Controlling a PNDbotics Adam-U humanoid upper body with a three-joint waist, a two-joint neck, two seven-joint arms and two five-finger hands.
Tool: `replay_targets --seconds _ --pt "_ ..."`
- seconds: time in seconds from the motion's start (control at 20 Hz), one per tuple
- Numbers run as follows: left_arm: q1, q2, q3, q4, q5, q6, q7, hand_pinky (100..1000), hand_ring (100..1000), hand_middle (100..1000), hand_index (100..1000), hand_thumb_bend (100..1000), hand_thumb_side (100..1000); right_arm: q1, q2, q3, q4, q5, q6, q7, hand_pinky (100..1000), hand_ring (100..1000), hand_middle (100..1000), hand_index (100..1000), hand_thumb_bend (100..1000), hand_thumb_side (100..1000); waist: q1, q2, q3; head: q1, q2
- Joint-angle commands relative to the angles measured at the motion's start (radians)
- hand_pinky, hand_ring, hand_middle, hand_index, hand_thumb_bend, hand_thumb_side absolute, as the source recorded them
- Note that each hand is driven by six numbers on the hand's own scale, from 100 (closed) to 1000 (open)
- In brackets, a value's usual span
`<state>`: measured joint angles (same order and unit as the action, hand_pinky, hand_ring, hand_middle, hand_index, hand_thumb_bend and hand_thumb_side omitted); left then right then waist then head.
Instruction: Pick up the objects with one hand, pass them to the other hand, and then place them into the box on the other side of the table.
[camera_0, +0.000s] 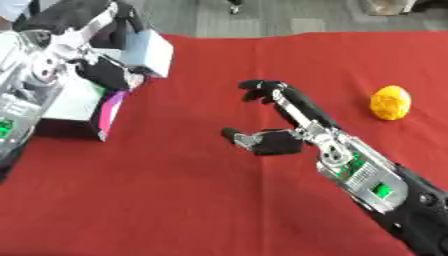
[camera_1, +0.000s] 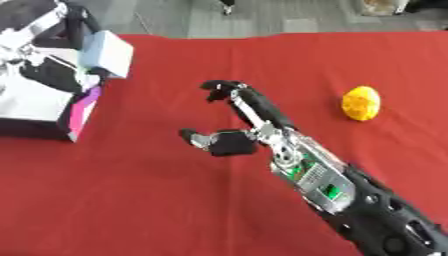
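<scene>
A pale blue block hangs over the left edge of the red table, with the dark fingers of my left hand curled round it. Just below it stands a white box with a pink side. My right hand hovers above the middle of the table, fingers stretched toward the left and thumb spread, holding nothing. A bumpy yellow fruit-like object lies on the cloth to the right of that hand, apart from it.
The red cloth covers the whole table, whose far edge meets a grey floor. My right forearm crosses the lower right corner.
</scene>
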<state>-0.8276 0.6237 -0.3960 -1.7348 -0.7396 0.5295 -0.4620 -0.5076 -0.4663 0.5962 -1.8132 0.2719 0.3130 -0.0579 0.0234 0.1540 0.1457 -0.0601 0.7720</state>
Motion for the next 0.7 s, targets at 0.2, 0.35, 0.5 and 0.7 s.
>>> replay_targets --seconds 0.2,0.35,0.5,0.7 --pt "-0.025 0.104 0.058 0.097 0.030 0.013 0.071 688 558 388 402 100 100 -0.010 -0.047 -0.036 -0.096 -0.012 0.004 0.003 810 823 706 877 450 381 -0.013 0.006 -0.012 0.071 -0.002" --pt "-0.020 0.114 0.083 0.172 0.035 0.023 0.120 691 556 388 402 100 100 -0.005 -0.064 -0.057 -0.147 -0.021 0.009 0.003 811 823 706 876 453 363 -0.021 0.015 -0.019 0.103 -0.002" --pt "-0.015 0.109 0.114 0.252 0.049 0.035 0.186 695 549 386 402 100 100 0.003 -0.073 -0.076 -0.180 -0.037 0.022 0.007 812 824 707 877 457 353 -0.032 0.026 -0.025 0.136 -0.002" --pt "-0.017 0.099 0.135 0.353 0.063 0.033 0.272 704 553 390 406 100 100 0.005 -0.073 -0.085 -0.186 -0.069 0.011 -0.007 813 825 709 874 380 363 -0.044 0.038 -0.033 0.178 -0.002"
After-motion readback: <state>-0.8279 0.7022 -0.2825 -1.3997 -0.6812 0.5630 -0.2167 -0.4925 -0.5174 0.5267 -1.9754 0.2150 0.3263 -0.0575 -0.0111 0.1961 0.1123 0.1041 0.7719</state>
